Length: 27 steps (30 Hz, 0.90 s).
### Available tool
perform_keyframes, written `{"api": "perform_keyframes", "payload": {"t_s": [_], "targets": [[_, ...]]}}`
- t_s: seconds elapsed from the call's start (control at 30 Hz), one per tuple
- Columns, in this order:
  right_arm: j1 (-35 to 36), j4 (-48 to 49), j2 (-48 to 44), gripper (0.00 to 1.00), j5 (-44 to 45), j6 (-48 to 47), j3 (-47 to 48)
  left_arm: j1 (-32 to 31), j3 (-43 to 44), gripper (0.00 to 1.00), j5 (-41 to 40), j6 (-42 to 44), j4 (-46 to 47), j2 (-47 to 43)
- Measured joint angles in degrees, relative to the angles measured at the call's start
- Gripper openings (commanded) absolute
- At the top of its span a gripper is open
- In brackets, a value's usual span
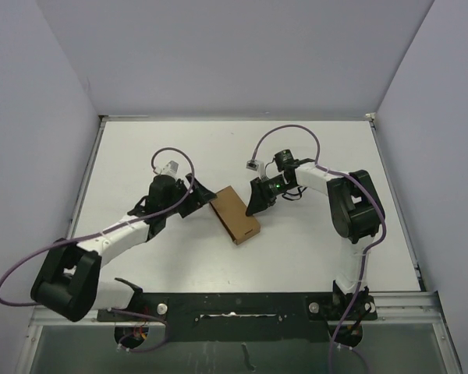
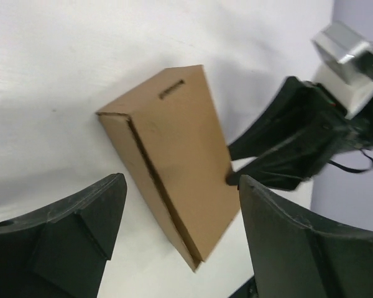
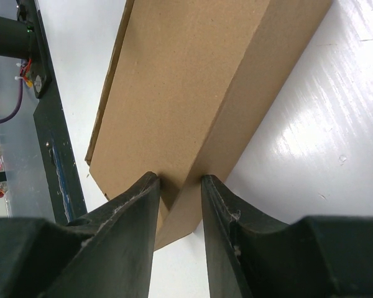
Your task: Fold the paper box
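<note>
Seen from above, the closed paper box (image 1: 234, 215) lies near the middle of the white table (image 1: 140, 156), its long axis running from 11 to 5 o'clock. The right gripper (image 1: 257, 204) meets the box from 2 o'clock, its two fingers (image 3: 137, 211) clenched on the box's raised long edge. The left gripper (image 1: 201, 196) stands at the box's 10 o'clock with its jaws spread wide, released, the box just ahead of them and untouched.

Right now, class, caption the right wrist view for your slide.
Right pincer grips one edge of the closed brown paper box lying on the white table.
</note>
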Motion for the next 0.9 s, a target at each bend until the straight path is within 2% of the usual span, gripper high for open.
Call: {"api": "perform_keyframes", "payload": {"t_s": [0.17,0.33,0.47,0.73,0.9], "targets": [[0.0,0.0,0.0,0.33,0.0,0.0,0.0,-3.8,-4.9,0.75,0.1,-4.1,0.8,-9.3],[0.0,0.0,0.0,0.33,0.0,0.0,0.0,-17.9,-10.7,0.72,-4.2,-10.8,0.9,-10.3],[0.0,0.0,0.0,0.33,0.0,0.0,0.0,-24.1,-11.8,0.69,-8.9,-15.4,2.3,-8.5],[0.0,0.0,0.0,0.32,0.0,0.0,0.0,-25.7,-11.1,0.57,-13.6,-20.9,7.7,1.5],[0.0,0.2,0.0,0.32,0.0,0.0,0.0,-26.7,-9.7,0.52,-14.4,-22.5,9.7,3.4]]}}
